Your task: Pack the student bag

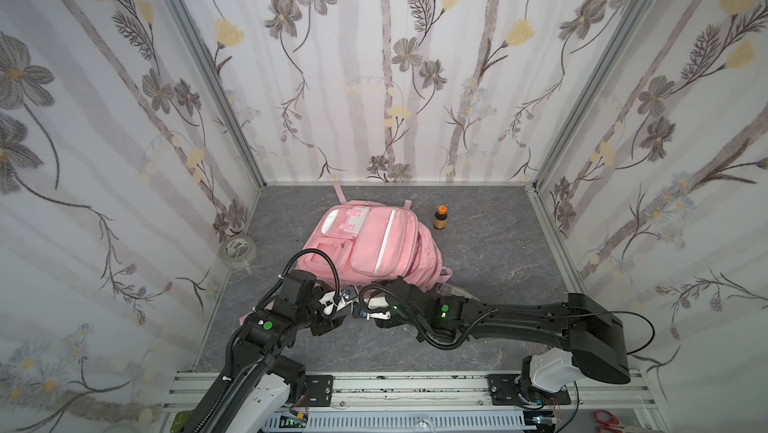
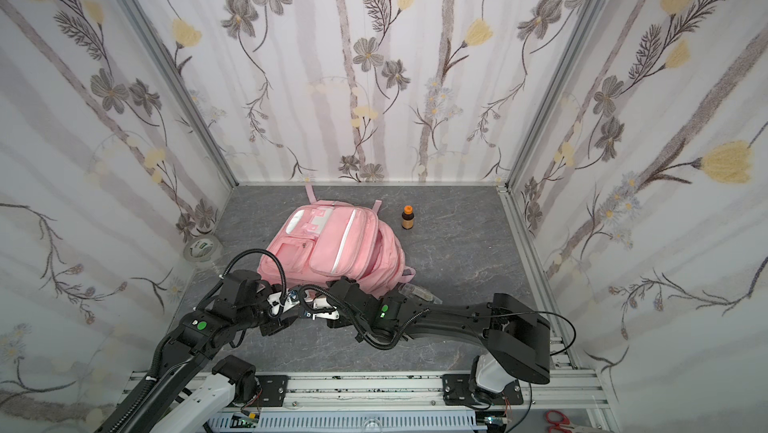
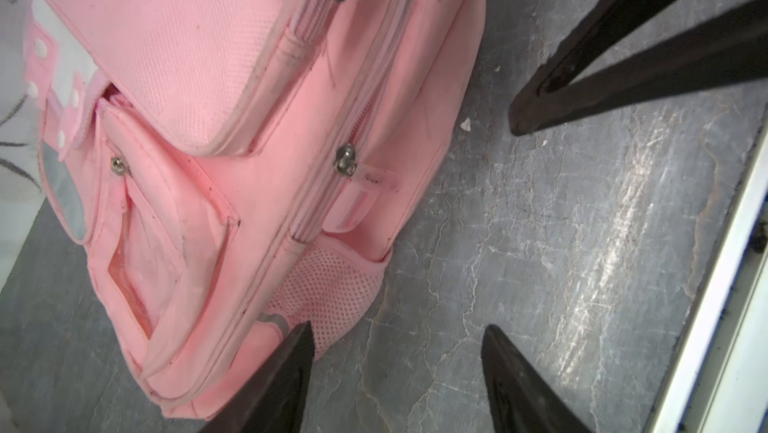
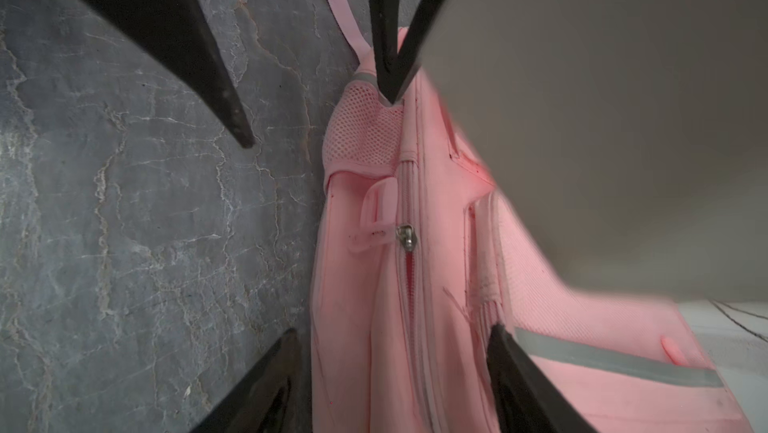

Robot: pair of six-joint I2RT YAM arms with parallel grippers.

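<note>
The student bag (image 1: 365,239) (image 2: 332,244), a pink backpack with pale strips, lies flat in the middle of the grey table in both top views. Both grippers meet at its near edge. My left gripper (image 3: 399,327) is open over bare table, one fingertip (image 3: 301,335) beside the mesh side pocket (image 3: 332,285). My right gripper (image 4: 395,329) is open too, its fingers standing either side of the bag's side panel along the zipper. The metal zipper slider (image 4: 405,237) (image 3: 345,159) with its pale pink pull tab lies ahead of both, untouched.
A small brown bottle with an orange cap (image 1: 441,217) stands right of the bag. A tape roll (image 1: 237,249) leans at the left wall. A clear plastic item (image 1: 451,287) lies by the right arm. Red scissors (image 1: 606,420) lie beyond the front rail.
</note>
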